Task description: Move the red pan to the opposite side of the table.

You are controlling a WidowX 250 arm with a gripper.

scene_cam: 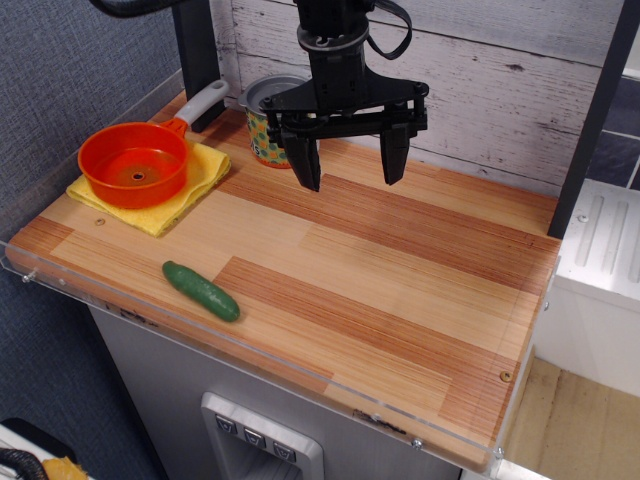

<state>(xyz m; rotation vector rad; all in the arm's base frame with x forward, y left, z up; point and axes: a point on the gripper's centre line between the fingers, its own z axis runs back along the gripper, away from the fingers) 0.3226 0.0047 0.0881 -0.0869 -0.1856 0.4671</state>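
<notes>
The red pan point(134, 164) is a small round orange-red bowl with a centre hole and a light grey handle pointing to the back right. It rests on a yellow cloth point(160, 195) at the table's point(400, 270) left back corner. My black gripper point(350, 170) hangs above the back middle of the table, to the right of the pan and well apart from it. Its two fingers point down, spread wide, with nothing between them.
An orange-dotted tin can point(266, 120) stands at the back, just left of the gripper. A green cucumber point(201, 291) lies near the front left edge. A clear acrylic rim runs along the table's edges. A white plank wall stands behind.
</notes>
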